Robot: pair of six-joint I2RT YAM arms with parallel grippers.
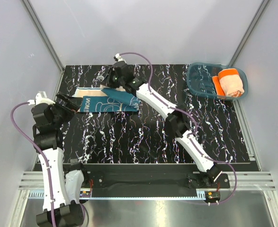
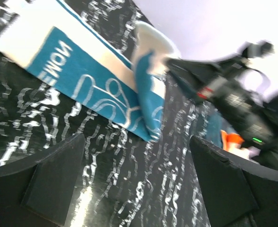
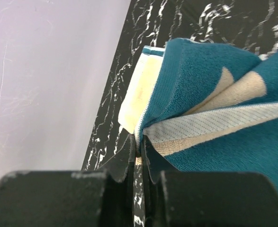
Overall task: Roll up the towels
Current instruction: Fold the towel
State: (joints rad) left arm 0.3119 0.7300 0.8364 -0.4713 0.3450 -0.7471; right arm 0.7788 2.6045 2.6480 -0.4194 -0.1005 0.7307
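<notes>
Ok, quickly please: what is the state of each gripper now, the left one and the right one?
Left gripper: open, holding nothing.
Right gripper: closed, pinching an edge of the teal towel.

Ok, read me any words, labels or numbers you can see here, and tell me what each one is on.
"NOME" or "HOME", first letter unclear: white print on the teal towel.
No other text is readable anywhere; the rest of that print is line drawing.
</notes>
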